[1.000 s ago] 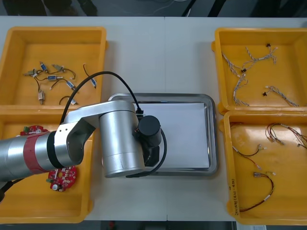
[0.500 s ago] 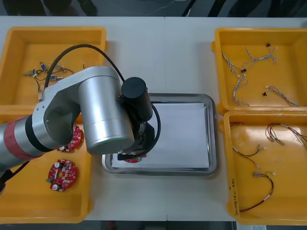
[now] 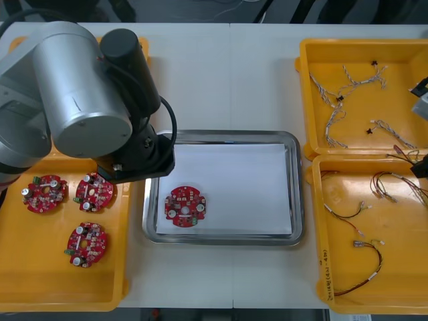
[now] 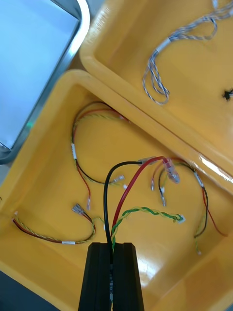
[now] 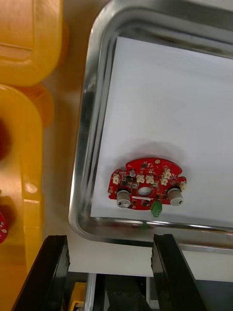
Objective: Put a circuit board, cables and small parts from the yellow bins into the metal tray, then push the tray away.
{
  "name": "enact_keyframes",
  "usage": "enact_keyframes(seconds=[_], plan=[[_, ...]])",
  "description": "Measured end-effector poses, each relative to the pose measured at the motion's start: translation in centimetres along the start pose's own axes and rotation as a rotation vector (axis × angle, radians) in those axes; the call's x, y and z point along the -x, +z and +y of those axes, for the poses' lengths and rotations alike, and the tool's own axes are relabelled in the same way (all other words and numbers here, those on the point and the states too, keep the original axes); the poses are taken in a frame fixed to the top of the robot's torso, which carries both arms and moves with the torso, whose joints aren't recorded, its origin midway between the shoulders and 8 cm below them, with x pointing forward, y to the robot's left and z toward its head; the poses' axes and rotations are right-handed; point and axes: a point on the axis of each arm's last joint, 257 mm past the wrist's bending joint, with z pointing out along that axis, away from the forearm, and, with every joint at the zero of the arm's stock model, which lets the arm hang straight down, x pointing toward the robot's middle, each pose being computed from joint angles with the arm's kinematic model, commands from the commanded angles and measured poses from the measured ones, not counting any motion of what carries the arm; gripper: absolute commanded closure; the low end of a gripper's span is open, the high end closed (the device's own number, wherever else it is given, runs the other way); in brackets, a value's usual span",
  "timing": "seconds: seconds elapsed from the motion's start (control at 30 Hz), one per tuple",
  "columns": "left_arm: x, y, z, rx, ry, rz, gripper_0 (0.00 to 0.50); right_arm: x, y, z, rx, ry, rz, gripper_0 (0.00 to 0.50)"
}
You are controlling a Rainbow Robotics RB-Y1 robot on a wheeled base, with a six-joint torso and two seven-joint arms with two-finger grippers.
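Note:
A round red circuit board [image 3: 185, 206] [image 5: 147, 183] lies alone on the white inside of the metal tray [image 3: 295, 194] [image 5: 85, 146], near its front left corner. My left gripper [image 3: 137, 160] [image 5: 109, 238] hangs open just outside the tray's left rim, with nothing between its fingers. At the table's right edge, my right gripper [image 3: 420, 167] [image 4: 111, 245] is over the near right yellow bin [image 3: 319, 267] [image 4: 46, 165]. It is shut on a red and yellow cable [image 4: 127, 194] with a black strand, whose loose ends stick out past the fingertips.
Three more circuit boards [image 3: 85, 243] lie in the near left bin [image 3: 124, 267]. Other red and yellow cables [image 3: 364, 251] [image 4: 82, 160] stay in the near right bin. Twisted blue and white cables [image 3: 338, 110] [image 4: 160, 68] lie in the far right bin.
My left arm has let go of the circuit board in the tray and moved up and a little to the left. The right gripper has come into view over the near right bin.

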Motion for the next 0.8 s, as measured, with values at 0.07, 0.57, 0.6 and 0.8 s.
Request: enact_keyframes(seconds=[0.07,0.57,0.6,0.8], plan=[[0.8,-0.6,0.7,-0.002,0.020,-0.009,0.000,0.9,0.0,0.7,0.013,-0.030,-0.007,0.500],[5.7,-3.4,6.0,-0.027,-0.071,-0.021,0.000,5.9,0.4,6.3,0.079,-0.277,-0.015,0.500],[5.9,-3.4,6.4,-0.029,-0.063,-0.019,0.000,6.2,0.5,6.9,0.081,-0.304,-0.013,0.500],[6.8,-3.2,8.1,-0.027,0.090,-0.016,0.000,8.1,1.1,9.9,0.096,-0.444,-0.001,0.500]])
